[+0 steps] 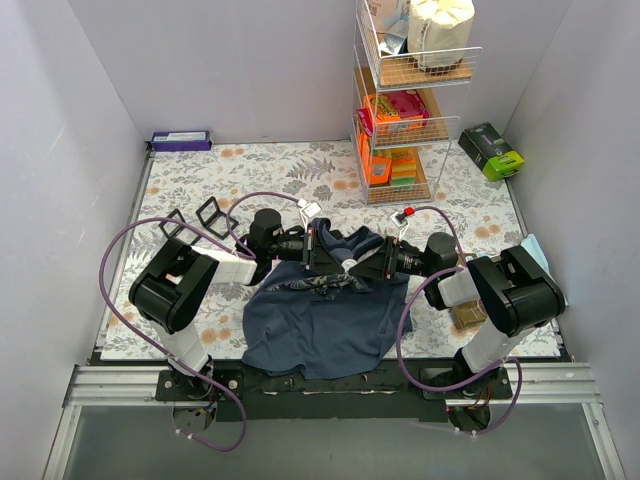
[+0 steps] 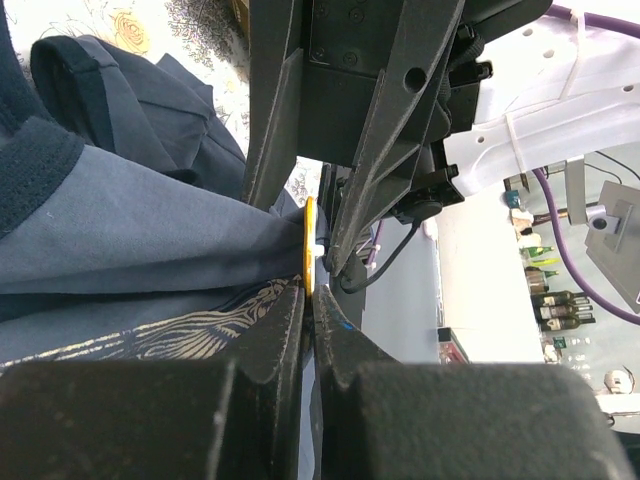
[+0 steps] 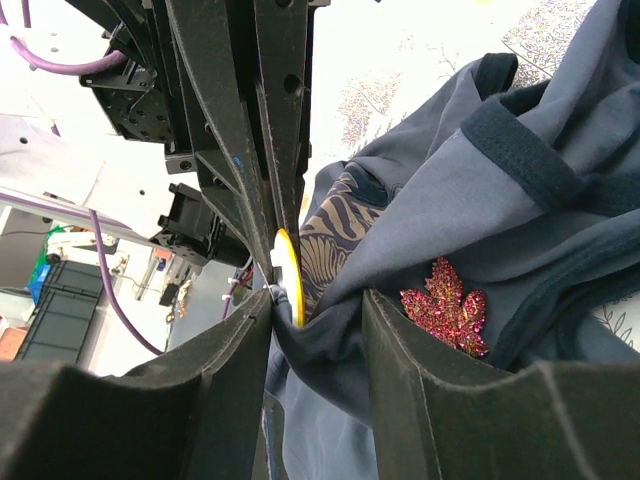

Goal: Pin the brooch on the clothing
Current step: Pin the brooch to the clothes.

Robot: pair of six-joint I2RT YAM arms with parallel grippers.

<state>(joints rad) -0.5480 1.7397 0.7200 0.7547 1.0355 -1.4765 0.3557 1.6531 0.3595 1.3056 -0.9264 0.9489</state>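
Centrally, tank top (image 1: 320,325): navy soft knit with darker ribbed trim and pale feathery line-work on the chest, lying rumpled on the bench (image 1: 200,190), its upper part bunching up between the two arms.
Bench cover: flat cloth carrying a leafy floral pattern.
Decoration (image 3: 445,315): glittery crimson maple leaf with jagged lobes, resting on the fabric just beside the inner face of one right finger.
Brooch: yellow disc (image 2: 309,235), thin, smooth, standing edge-on against the cloth.
Left fingers (image 2: 260,340): matte black, pressing together on the disc's edge.
Right fingers (image 3: 420,400): standing apart with a fold of the top filling the gap; whether they are squeezing it I cannot tell.
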